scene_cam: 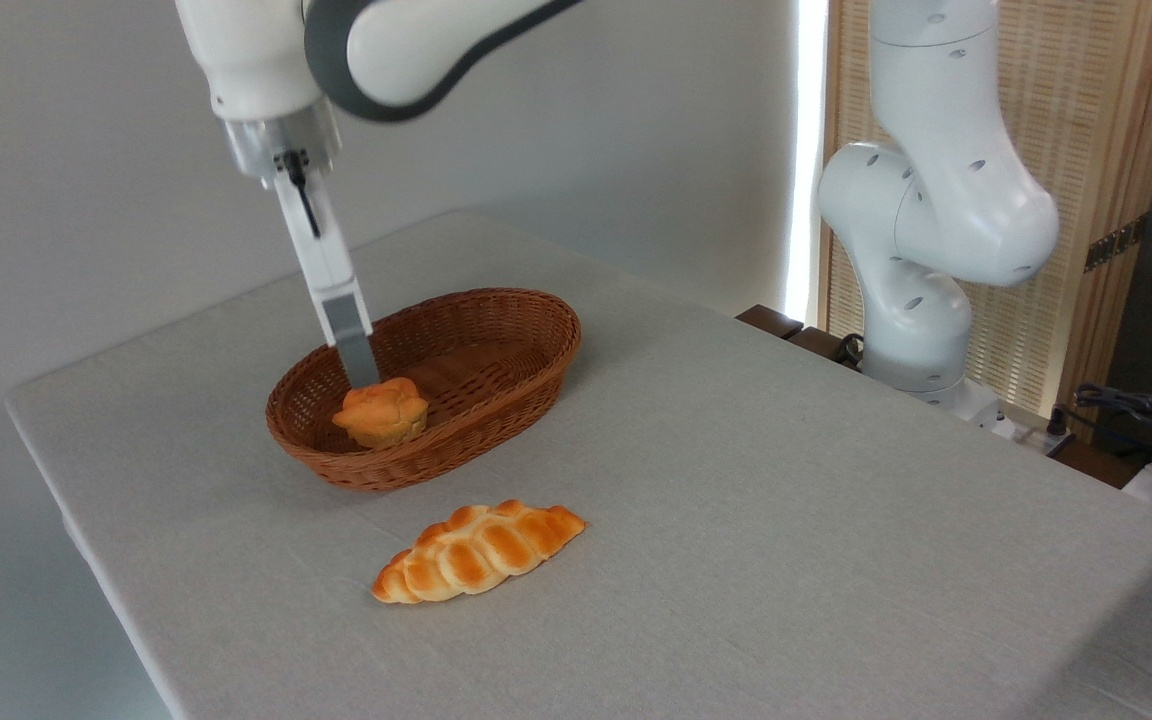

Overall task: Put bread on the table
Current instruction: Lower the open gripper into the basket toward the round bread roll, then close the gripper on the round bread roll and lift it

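Observation:
The bread [381, 412] is a small round golden-orange bun with a lobed top. It sits in the near left end of a brown oval wicker basket [496, 330] on the light grey table [736, 520]. My gripper [361, 378] reaches steeply down from the upper left. Its one visible long grey finger [346, 320] ends right at the bun's upper back edge. Whether the very fingertip is in view there cannot be made out. No second finger shows, so the jaws' spacing and any hold on the bun cannot be made out.
A long braided golden loaf [478, 551] lies on the cloth just in front of the basket. The arm's white base [921, 250] stands at the table's right rear edge. Cables and gear [1151, 410] lie at the far right.

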Tool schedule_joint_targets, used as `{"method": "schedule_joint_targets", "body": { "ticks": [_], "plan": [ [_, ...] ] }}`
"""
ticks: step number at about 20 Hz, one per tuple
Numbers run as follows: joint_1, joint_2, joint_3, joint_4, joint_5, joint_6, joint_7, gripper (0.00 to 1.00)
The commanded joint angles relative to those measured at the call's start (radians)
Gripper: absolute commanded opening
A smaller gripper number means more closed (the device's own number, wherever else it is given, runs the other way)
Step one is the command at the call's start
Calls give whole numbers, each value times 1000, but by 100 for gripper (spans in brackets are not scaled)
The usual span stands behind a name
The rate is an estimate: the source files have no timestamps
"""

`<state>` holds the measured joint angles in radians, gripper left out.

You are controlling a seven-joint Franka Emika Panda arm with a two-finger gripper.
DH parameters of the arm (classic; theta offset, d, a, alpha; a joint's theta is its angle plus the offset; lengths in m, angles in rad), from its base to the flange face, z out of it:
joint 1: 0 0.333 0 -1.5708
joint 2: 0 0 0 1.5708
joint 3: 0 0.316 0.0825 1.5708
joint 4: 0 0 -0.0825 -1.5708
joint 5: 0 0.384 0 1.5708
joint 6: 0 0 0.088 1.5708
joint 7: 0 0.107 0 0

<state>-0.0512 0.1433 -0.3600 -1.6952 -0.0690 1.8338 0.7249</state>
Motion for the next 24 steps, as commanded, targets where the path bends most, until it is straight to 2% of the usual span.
{"method": "schedule_joint_targets", "body": {
  "ticks": [1, 4, 7, 12, 13, 14, 15, 16, 17, 18, 21, 24],
  "plan": [
    [4, 16, -24, -55, 15, 108, 18, 100],
    [4, 32, -24, -93, 17, 131, 28, 100],
    [2, 47, -27, -113, 73, 133, 44, 100],
    [2, 78, -45, -121, 97, 136, 42, 100],
    [2, 76, -45, -121, 98, 136, 41, 94],
    [2, 76, -45, -121, 98, 136, 41, 72],
    [2, 76, -45, -121, 98, 136, 41, 57],
    [2, 76, -47, -121, 98, 136, 39, 35],
    [2, 76, -47, -121, 100, 136, 39, 20],
    [2, 76, -45, -121, 100, 136, 41, 15],
    [2, 76, -45, -121, 100, 133, 42, 13],
    [2, 76, -47, -121, 100, 130, 42, 2]
  ]
}}
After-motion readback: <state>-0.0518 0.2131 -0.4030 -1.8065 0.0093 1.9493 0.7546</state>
